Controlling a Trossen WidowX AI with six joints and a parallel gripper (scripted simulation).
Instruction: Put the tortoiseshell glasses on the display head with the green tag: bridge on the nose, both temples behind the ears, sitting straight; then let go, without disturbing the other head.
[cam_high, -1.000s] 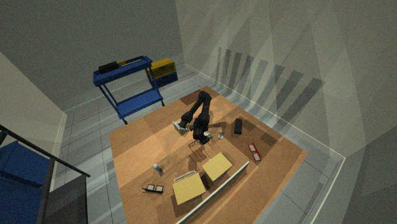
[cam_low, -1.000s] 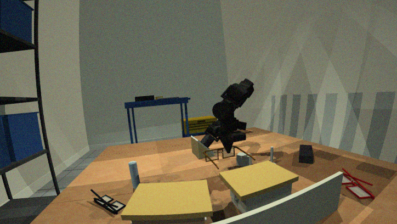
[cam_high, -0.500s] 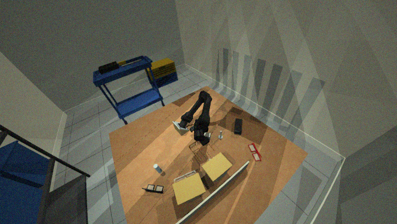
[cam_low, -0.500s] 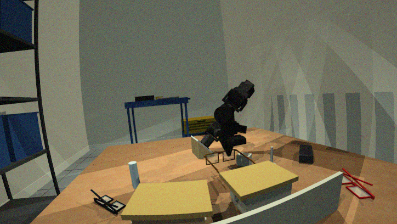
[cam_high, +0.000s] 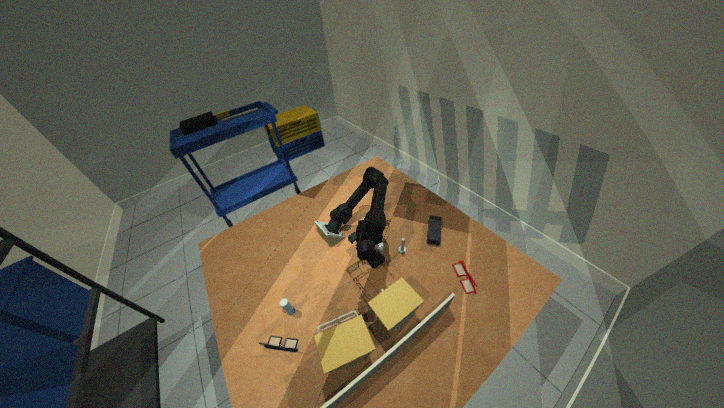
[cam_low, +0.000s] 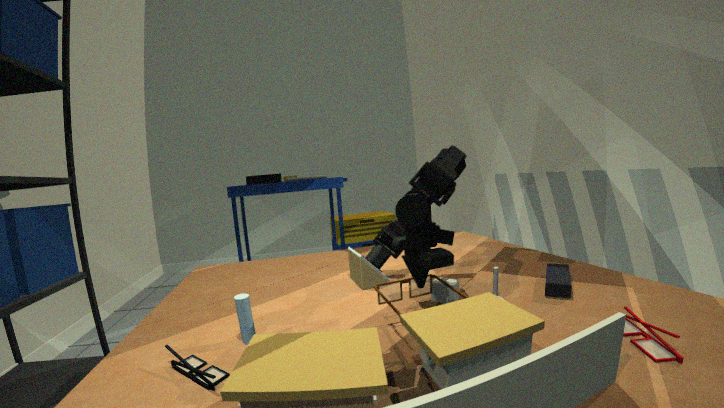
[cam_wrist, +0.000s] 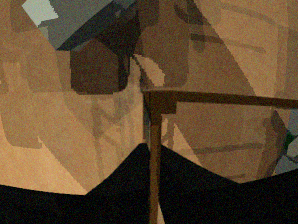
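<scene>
My gripper (cam_low: 421, 284) (cam_wrist: 148, 151) is shut on the front frame of the tortoiseshell glasses (cam_low: 379, 287) (cam_wrist: 215, 97), near a lens rim. It holds them above the table, temples open and pointing towards the display heads. The right head (cam_high: 396, 303) (cam_low: 471, 324) has a flat yellow top; in the exterior view a temple end overlaps its edge, contact unclear. The left head (cam_high: 345, 344) (cam_low: 314, 359) also has a yellow top, with a pale frame (cam_high: 336, 321) at its front. A green patch (cam_wrist: 290, 139) shows at the wrist view's right edge; which head bears it is unclear. Noses and ears are hidden.
A pale upright panel (cam_high: 395, 346) (cam_low: 582, 349) stands behind the heads. A pale cylinder (cam_high: 287, 306) (cam_low: 245, 319), black glasses (cam_high: 283, 348), red glasses (cam_high: 472, 279), a thin peg (cam_high: 402, 245) (cam_low: 495, 281), a dark case (cam_high: 434, 230) (cam_low: 557, 281) and a tilted plate (cam_low: 360, 271) surround the arm.
</scene>
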